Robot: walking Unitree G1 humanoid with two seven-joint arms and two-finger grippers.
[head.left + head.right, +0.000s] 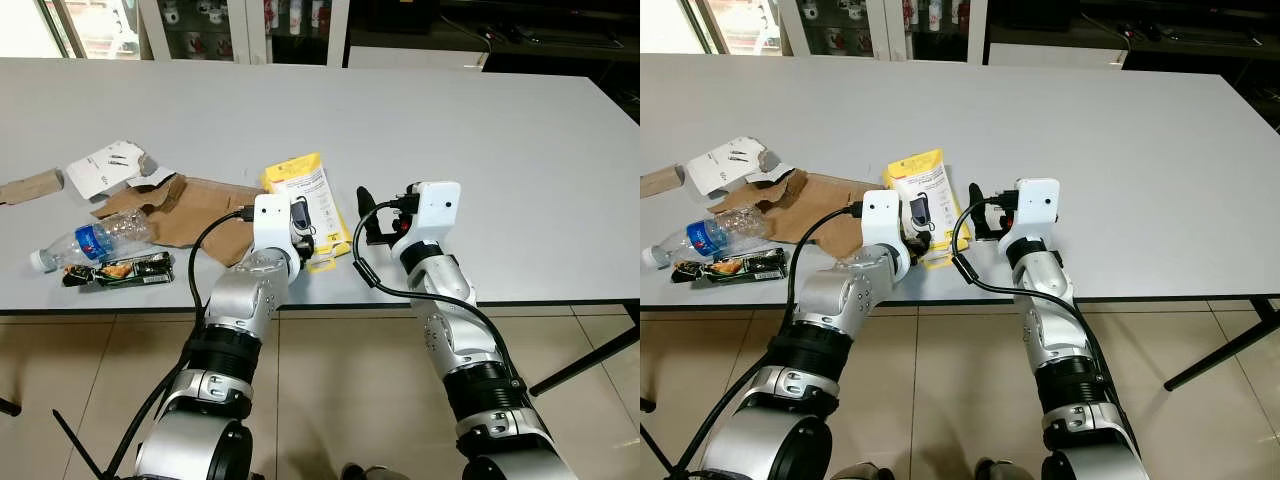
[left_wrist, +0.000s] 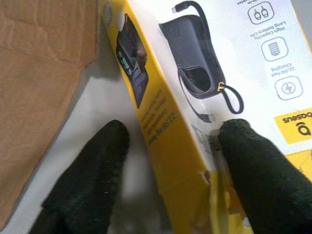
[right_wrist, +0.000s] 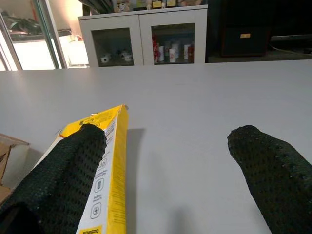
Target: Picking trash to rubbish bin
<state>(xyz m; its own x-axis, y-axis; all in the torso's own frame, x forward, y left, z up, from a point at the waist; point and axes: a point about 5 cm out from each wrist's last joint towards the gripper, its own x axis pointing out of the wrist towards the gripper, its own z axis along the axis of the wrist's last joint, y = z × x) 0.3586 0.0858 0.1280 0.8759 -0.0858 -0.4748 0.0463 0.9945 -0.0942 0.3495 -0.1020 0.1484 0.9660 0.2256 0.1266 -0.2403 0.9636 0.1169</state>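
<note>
Left wrist view had the left gripper (image 2: 168,161) spread around the yellow box (image 2: 195,97); right gripper (image 3: 165,165) also spread. Bottle (image 1: 95,240), cardboard (image 1: 195,210) at 9 o'clock, nothing binned yet.

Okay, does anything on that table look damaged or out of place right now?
Yes. The yellow box is torn at its near corner, where the left gripper straddles its edge. Left of it lie torn brown cardboard, a ripped white carton, a crushed plastic bottle on its side and a dark snack wrapper.
</note>
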